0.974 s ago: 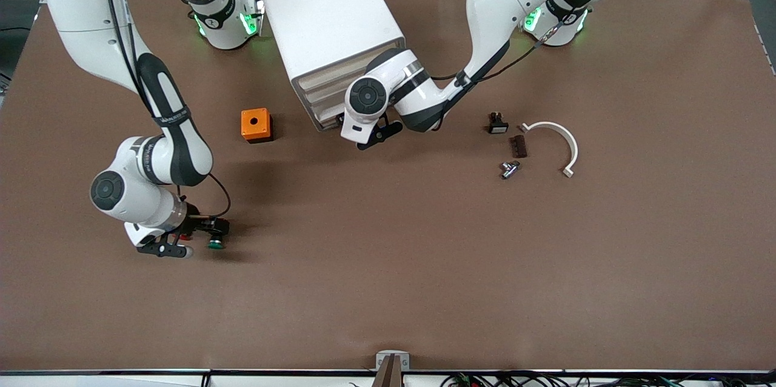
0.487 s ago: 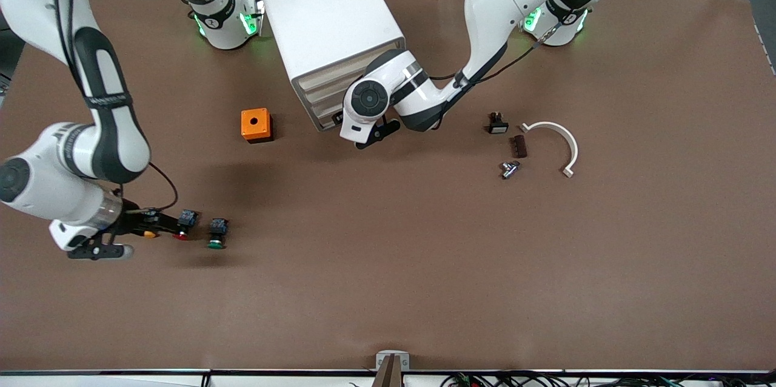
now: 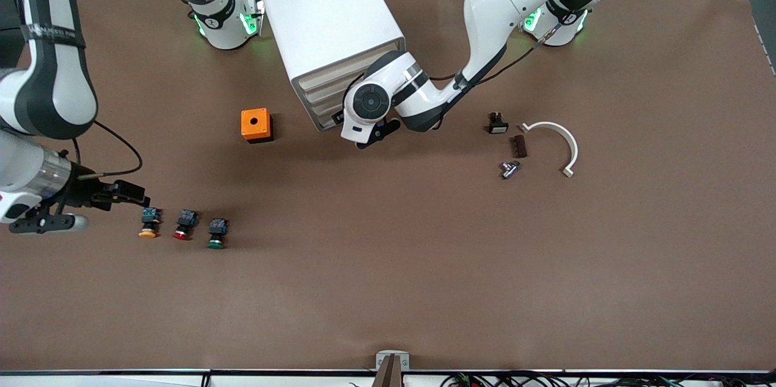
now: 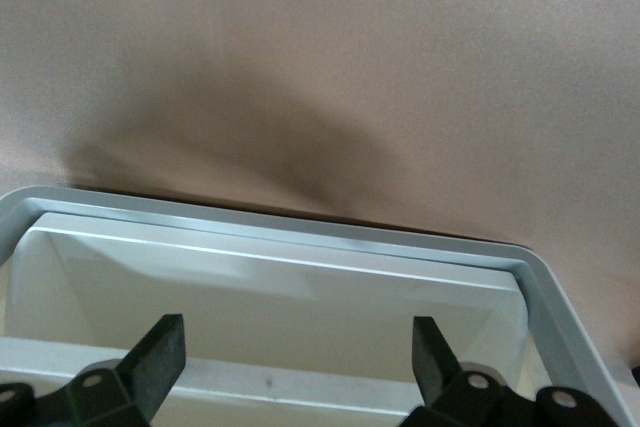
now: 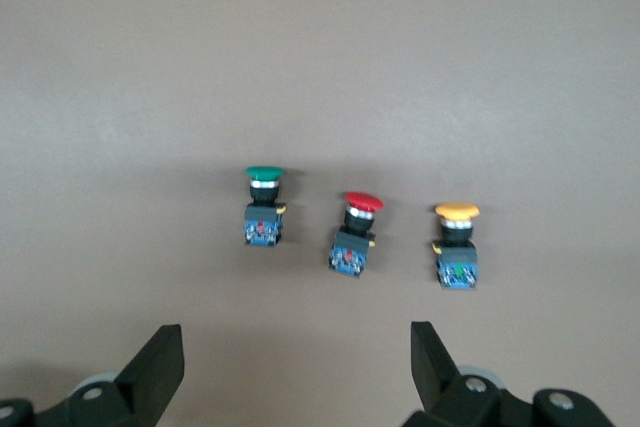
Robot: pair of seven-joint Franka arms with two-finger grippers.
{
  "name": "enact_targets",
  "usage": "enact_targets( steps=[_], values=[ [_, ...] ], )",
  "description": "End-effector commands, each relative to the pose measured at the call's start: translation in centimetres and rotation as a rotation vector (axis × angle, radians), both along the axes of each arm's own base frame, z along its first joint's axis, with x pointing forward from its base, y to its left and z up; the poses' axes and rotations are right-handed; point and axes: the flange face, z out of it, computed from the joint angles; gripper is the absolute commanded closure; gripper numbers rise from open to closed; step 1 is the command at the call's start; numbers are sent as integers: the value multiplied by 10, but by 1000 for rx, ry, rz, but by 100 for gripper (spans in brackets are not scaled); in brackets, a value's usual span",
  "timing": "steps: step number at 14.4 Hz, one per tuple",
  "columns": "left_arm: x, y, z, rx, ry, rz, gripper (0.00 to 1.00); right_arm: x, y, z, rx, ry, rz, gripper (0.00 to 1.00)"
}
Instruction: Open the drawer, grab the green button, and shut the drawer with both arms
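Front view: we keep the left pincer spread at the drawer front and hold it still. Green button lies on the bench, well apart from the cabinet; right pincer spread, empty.

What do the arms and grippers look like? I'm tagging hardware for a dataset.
Both arms are glossy white with black joint bands, thin black cables and green-lit bases. The left gripper and right gripper are black, two-fingered.
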Motion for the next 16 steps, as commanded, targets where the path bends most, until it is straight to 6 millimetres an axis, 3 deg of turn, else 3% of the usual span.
enact_targets(
  steps=[1,4,6,8,9,11,13,16],
  values=[
    [1,5,3,-9,3,5,0,-23,-2,42,-60,14,-64,0],
    [33,23,24,2,-71,31,0,-47,-1,86,-75,15,-110,0],
    [61,40,59,-17,-130,69,0,-63,4,111,-73,17,-103,0],
    [97,71,103,-27,-212,117,0,-78,5,128,-70,35,-107,0],
    [119,92,129,-32,-250,151,0,-84,5,138,-70,25,-116,0],
    [155,137,160,-8,-287,187,0,-92,5,153,-108,0,-122,0],
    [162,168,198,36,-340,96,0,-100,9,163,-123,-17,-112,0],
    [182,241,241,86,-343,3,0,-106,7,173,-123,-33,-114,0]
  ],
)
